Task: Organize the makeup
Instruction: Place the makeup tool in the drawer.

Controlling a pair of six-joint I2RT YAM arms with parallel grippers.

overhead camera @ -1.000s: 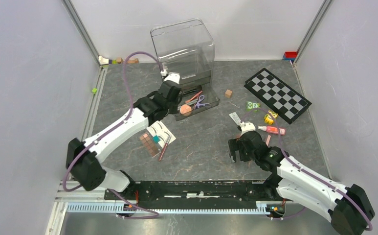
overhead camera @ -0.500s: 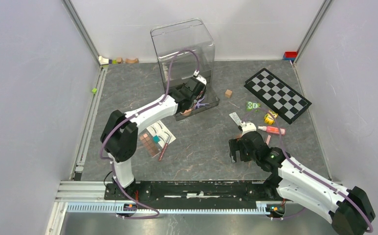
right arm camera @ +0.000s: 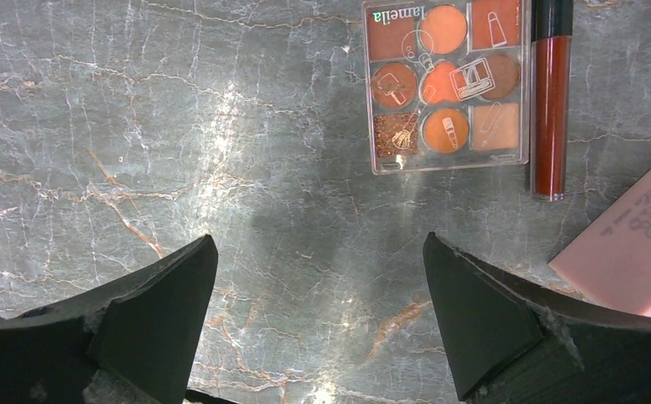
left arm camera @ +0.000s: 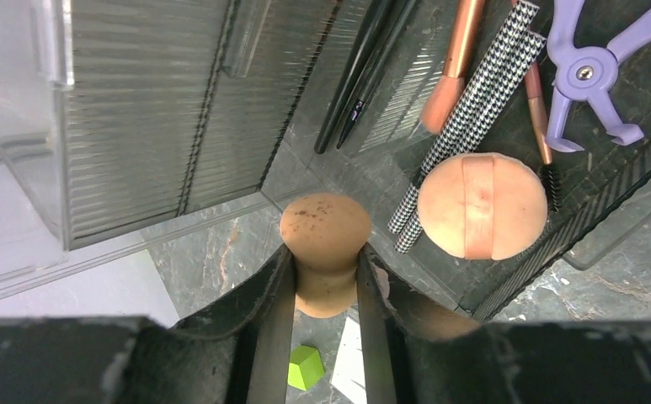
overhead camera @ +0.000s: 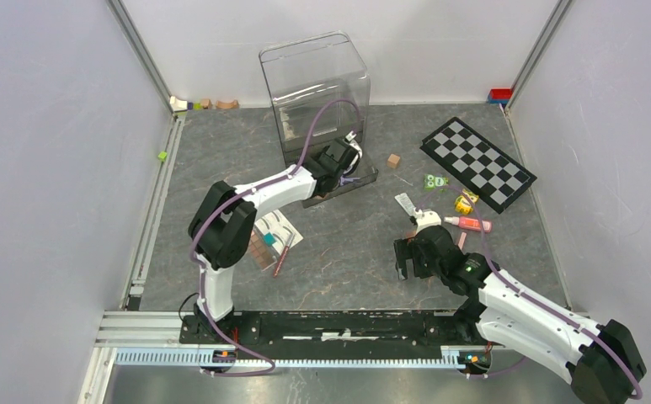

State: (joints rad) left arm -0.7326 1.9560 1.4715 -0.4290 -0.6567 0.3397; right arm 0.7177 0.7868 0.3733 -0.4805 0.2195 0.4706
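Observation:
My left gripper [left arm camera: 325, 254] is opening to release a peach hourglass sponge [left arm camera: 325, 227] above the near end of the dark tray [left arm camera: 595, 181]. In the tray lie a round peach puff [left arm camera: 482, 217], lilac scissors [left arm camera: 595, 71], a houndstooth pencil [left arm camera: 473, 114] and black brushes [left arm camera: 364, 71]. In the top view the left gripper [overhead camera: 345, 160] is over the tray [overhead camera: 367, 177], in front of the clear organizer [overhead camera: 315, 80]. My right gripper [right arm camera: 318, 244] is open and empty above bare table. Beyond it lie an eyeshadow palette [right arm camera: 444, 84], a dark red gloss tube [right arm camera: 551, 101] and a pink box [right arm camera: 633, 252].
A white eyebrow card [overhead camera: 275, 225], a brown palette [overhead camera: 256, 248] and a pencil [overhead camera: 285, 252] lie left of centre. A pink tube [overhead camera: 471, 224], green dice [overhead camera: 435, 181], a wooden cube [overhead camera: 394, 160] and the checkerboard [overhead camera: 477, 164] are on the right. Walls enclose the table.
My left arm has turned and lowered its gripper over the tray by the organizer. The right arm has not moved.

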